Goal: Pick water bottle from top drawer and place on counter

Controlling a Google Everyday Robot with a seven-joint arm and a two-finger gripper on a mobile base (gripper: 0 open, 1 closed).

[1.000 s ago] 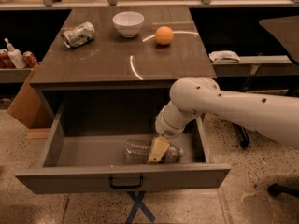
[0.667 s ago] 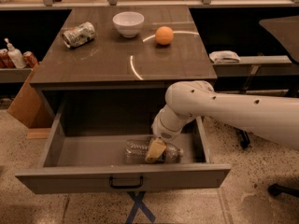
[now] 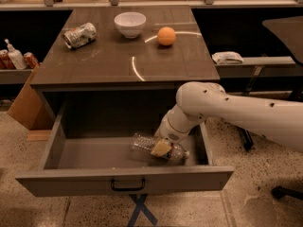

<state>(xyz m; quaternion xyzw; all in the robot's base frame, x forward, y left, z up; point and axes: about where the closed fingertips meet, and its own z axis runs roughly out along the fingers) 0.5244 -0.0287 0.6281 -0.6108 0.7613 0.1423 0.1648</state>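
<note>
The counter (image 3: pixel 109 65) is big and flat, with a bowl (image 3: pixel 129 23), an orange (image 3: pixel 166 36) and a crushed can (image 3: pixel 79 35) on it. Below it the drawer (image 3: pixel 94 186) is pulled open. The white arm (image 3: pixel 236 110) reaches down into it from the right. The gripper (image 3: pixel 162 146) is right on the bottle (image 3: pixel 142 142), which lies on its side on the drawer floor. I cannot tell if the gripper has hold of it. This looks like the grabbing step. Next it needs a firm hold, then a lift up and over to the counter.
</note>
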